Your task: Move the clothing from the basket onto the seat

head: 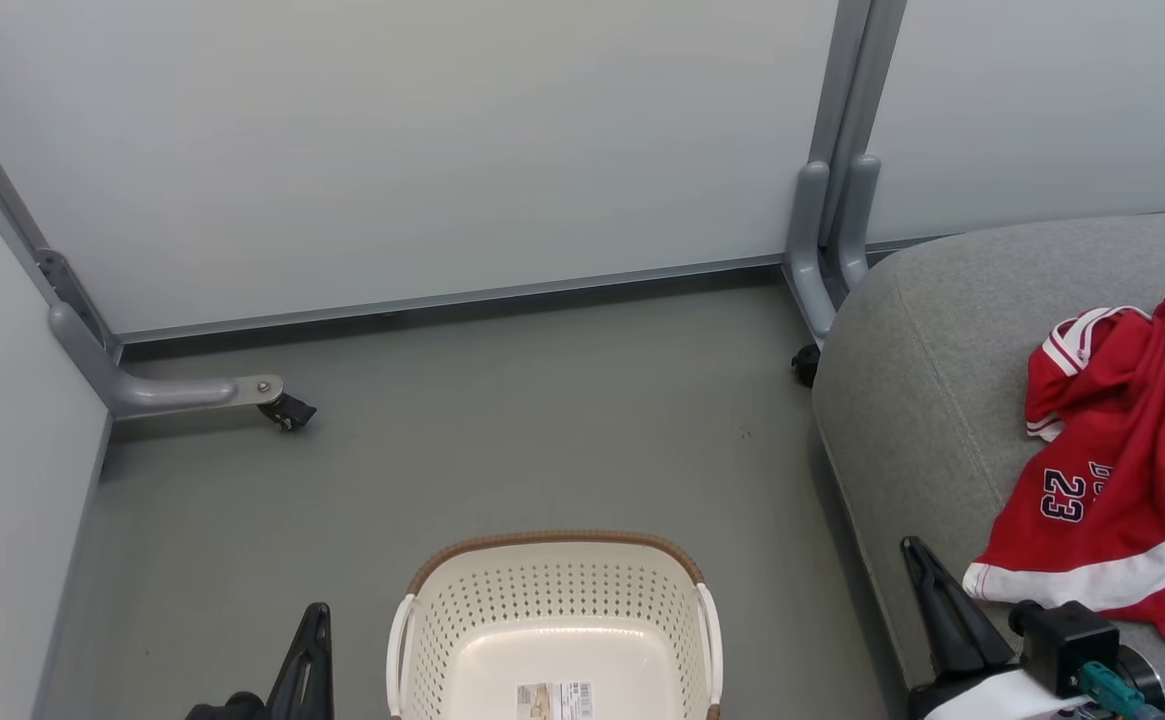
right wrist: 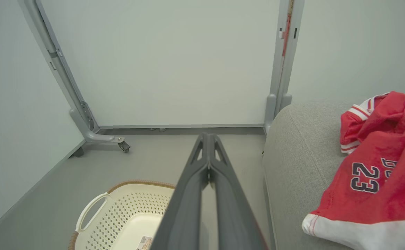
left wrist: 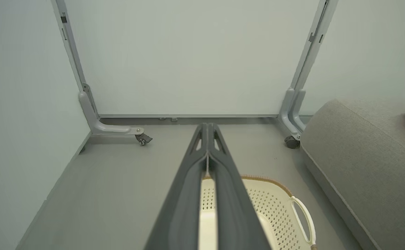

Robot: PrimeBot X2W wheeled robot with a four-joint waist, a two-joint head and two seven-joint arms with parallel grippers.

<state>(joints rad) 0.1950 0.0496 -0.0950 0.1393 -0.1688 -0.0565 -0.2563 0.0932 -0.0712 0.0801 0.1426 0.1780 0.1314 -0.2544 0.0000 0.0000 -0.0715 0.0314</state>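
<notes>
A: Where is the clothing (head: 1132, 470)?

B: On the seat (head: 922, 400), in a loose red heap with the white trim and the dark "23" facing up. It runs past the right edge of the head view, so I can't say how far it spreads.

A: Flat or bunched?

B: Bunched and creased, as if dropped rather than laid out. For this task that looks good enough: it rests wholly on the cushion, back from the rounded front edge, so I'd judge it unlikely to slide off.

A: And the basket (head: 552, 600)?

B: On the floor (head: 502, 440), left of the seat, with a strip of floor between them. The part of its bottom that shows is bare except for a sticker (head: 554, 700). Its near end is cut off in every view, so I can't vouch for that end.

A: What are the hands doing?

B: The left hand (left wrist: 207, 125) has its two fingers pressed together with nothing between them. It sits at the basket's left side, pointing toward the panels (head: 442, 150). The right hand (right wrist: 207, 136) is just as closed and just as empty. It is at the seat's front edge, near the clothing's white hem but not touching it.

A: Why closed on nothing?

B: My guess is a rest pose. With the basket looking empty and the clothing on the seat, there is nothing left to grab, so the task seems done or very nearly
</notes>
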